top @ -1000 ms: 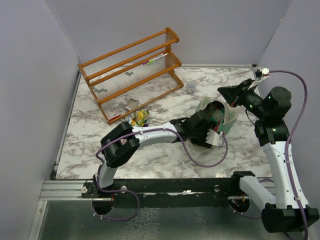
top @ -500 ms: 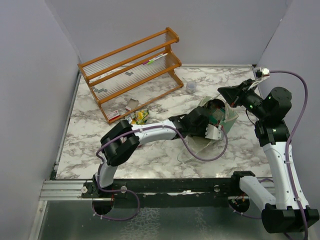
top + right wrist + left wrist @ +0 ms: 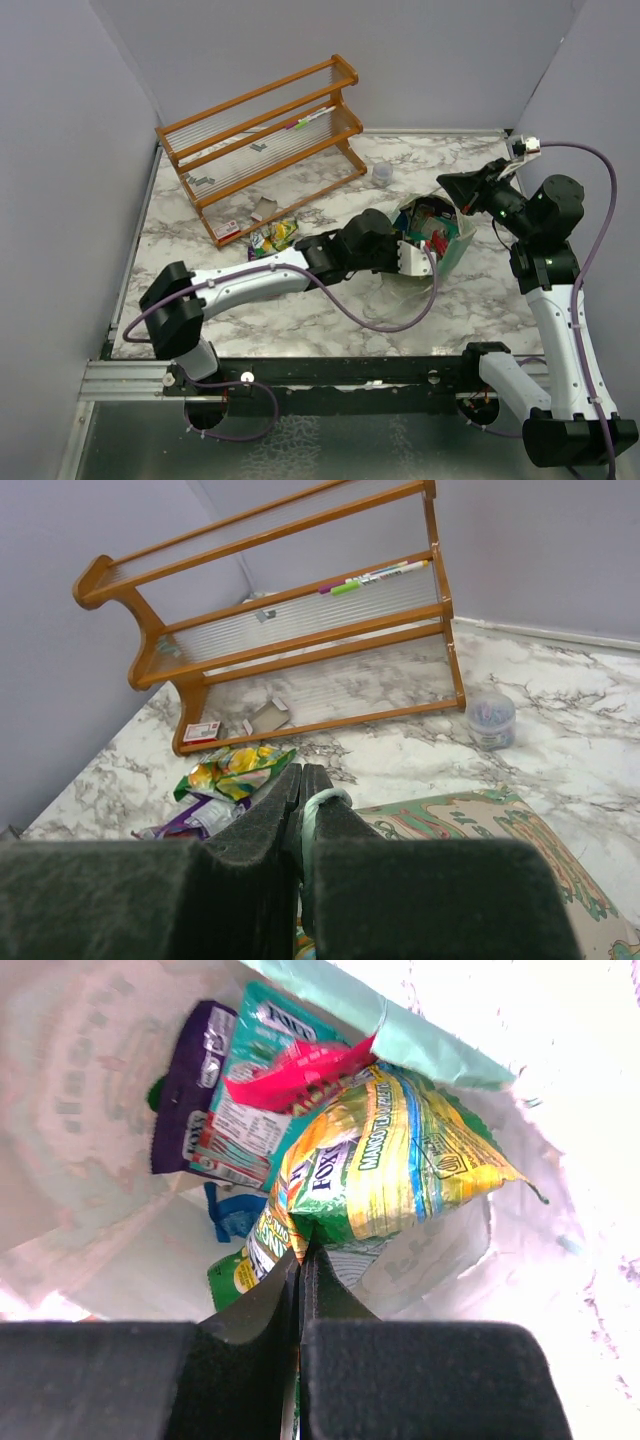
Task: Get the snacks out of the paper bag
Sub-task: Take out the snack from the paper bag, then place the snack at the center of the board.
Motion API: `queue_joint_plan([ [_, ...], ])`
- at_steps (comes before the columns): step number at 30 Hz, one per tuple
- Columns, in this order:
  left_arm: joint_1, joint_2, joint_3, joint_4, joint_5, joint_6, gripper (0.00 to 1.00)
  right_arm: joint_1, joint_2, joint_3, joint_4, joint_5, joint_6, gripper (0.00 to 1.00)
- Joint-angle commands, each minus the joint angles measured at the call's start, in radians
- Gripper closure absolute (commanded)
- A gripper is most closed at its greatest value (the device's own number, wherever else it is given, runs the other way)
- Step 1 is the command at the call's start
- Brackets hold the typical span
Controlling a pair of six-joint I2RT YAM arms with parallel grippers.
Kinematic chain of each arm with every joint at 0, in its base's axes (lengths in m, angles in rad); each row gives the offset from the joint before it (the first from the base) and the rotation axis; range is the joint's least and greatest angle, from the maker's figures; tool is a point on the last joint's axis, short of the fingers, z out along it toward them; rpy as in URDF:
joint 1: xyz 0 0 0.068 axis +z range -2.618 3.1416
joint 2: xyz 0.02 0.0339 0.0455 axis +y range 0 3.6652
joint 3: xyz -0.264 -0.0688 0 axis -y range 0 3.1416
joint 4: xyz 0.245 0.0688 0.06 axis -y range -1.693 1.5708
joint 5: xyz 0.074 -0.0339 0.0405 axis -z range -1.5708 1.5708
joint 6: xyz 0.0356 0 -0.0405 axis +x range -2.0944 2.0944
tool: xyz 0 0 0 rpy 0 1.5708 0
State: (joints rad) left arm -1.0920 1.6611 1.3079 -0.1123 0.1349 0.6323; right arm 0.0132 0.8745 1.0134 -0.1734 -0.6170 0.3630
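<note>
The mint-green paper bag (image 3: 447, 238) is held up over the marble table with its mouth towards the left arm. My left gripper (image 3: 302, 1248) is inside that mouth (image 3: 415, 250), shut on the corner of a green-yellow snack packet (image 3: 390, 1160). Behind it in the bag lie a purple packet (image 3: 183, 1090), a teal packet (image 3: 262, 1080), a pink-red packet (image 3: 300, 1072) and a small blue wrapper (image 3: 235, 1215). My right gripper (image 3: 306, 778) is shut on the bag's mint-green rim (image 3: 328, 802) at its far side (image 3: 447, 187). Two snacks lie on the table: a green-yellow one (image 3: 235, 770) and a purple one (image 3: 195, 818).
A wooden rack (image 3: 260, 140) stands at the back left with pens on its shelf and small cards (image 3: 228, 230) at its foot. A small grey cup (image 3: 382, 173) sits behind the bag. Grey walls close in the table on three sides.
My left gripper has shut on the green-yellow packet and drawn up towards the bag's mouth, its elbow swinging out left. The right gripper keeps hold of the rim.
</note>
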Motion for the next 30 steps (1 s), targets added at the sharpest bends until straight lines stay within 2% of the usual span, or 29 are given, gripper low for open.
queue_joint_plan([
  [1, -0.031, -0.157, -0.057, 0.114, -0.057, -0.090, 1.00, 0.004, -0.022, -0.002, 0.020, 0.021, -0.012, 0.98],
  [9, -0.042, -0.470, -0.251, 0.272, -0.069, -0.277, 1.00, 0.004, -0.010, -0.002, 0.023, 0.024, -0.017, 0.98],
  [16, -0.043, -0.842, -0.461, 0.357, -0.319, -0.462, 1.00, 0.004, 0.002, -0.020, 0.045, 0.014, -0.009, 0.98],
  [20, -0.041, -0.951, -0.524, 0.274, -0.570, -0.514, 1.00, 0.005, 0.010, -0.022, 0.055, 0.012, -0.009, 0.98],
  [26, -0.038, -0.874, -0.589, 0.114, -1.192, -0.577, 1.00, 0.004, 0.017, -0.024, 0.060, 0.006, -0.004, 0.98],
  [28, -0.017, -0.819, -0.609, 0.076, -1.314, -0.631, 1.00, 0.004, 0.018, -0.021, 0.056, 0.005, -0.004, 0.98],
  [30, 0.022, -0.785, -0.628, 0.008, -1.332, -0.767, 1.00, 0.004, 0.016, -0.021, 0.054, 0.005, -0.004, 0.98],
])
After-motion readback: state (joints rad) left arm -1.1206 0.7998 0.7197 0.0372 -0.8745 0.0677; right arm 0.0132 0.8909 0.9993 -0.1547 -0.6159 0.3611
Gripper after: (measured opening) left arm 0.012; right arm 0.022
